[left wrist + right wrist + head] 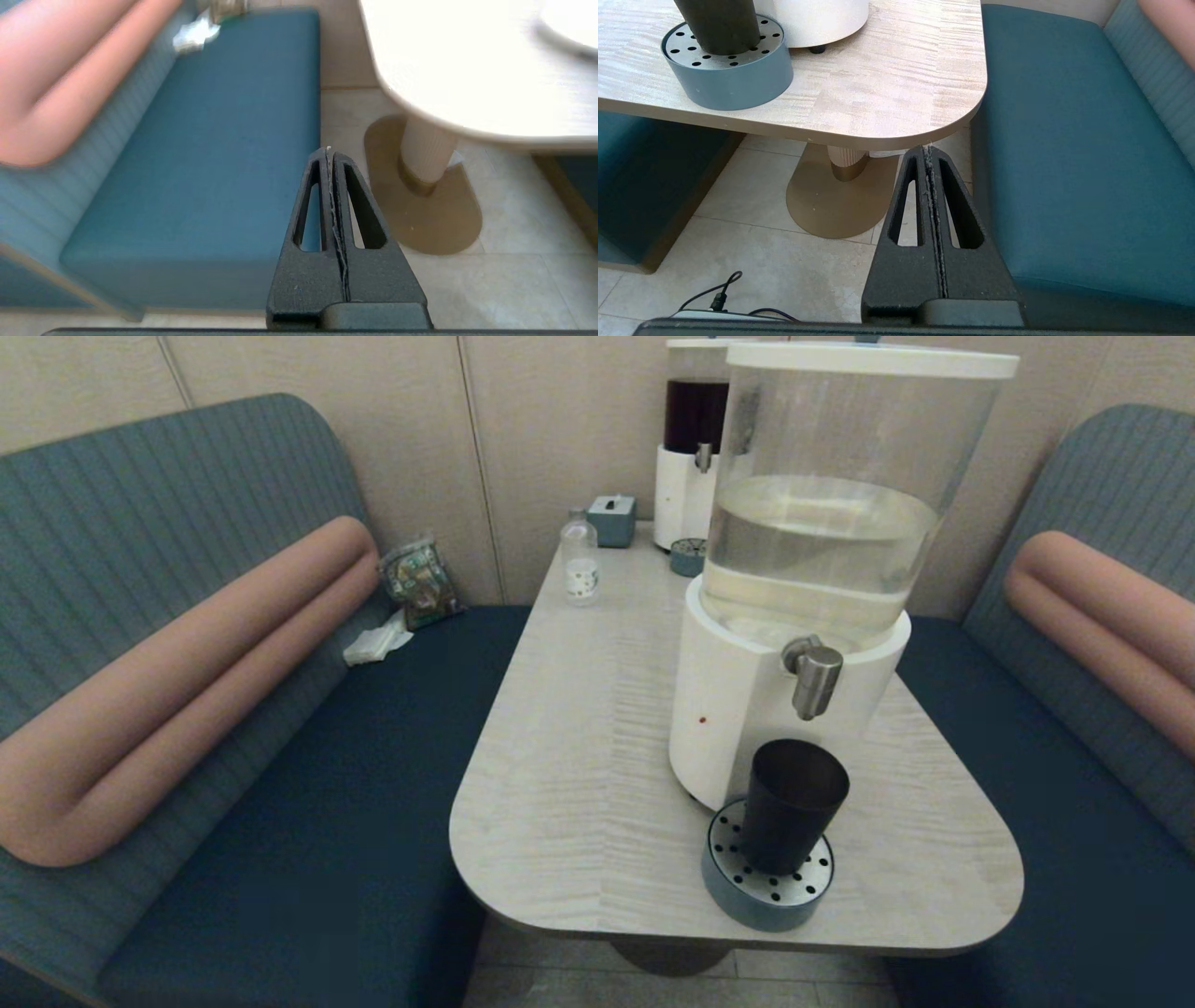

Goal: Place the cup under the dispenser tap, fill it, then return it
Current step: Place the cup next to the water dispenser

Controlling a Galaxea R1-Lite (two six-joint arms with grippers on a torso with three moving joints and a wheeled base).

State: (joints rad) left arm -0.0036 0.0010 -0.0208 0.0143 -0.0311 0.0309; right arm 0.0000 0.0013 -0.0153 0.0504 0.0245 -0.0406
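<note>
1. The table (579,775) carries the large dispenser (803,569); both arms hang below its edge and neither shows in the head view

2. The drip tray (767,877) sits at the table's near edge against the dispenser's white base, ahead of and above both sets of fingertips

3. The cup (792,803) stands upright on that tray, long axis vertical, mouth open upward, with the dispenser tap (814,677) above its rim, judged slightly toward the far side of the mouth

4. The right gripper (928,151) is shut on nothing, fingers pressed together, tips just under the table's rounded corner; the cup (717,23) lies up and off to the fingers' left side, so this arm looks the nearer and would have to rise, open and swing across

5. The left gripper (329,151) is likewise closed and empty, parked low beside the bench seat, well apart from the cup

6. Only the head view shows tap over cup; the right wrist view shows only the cup's lower body; the left wrist view shows no cup at all
</note>
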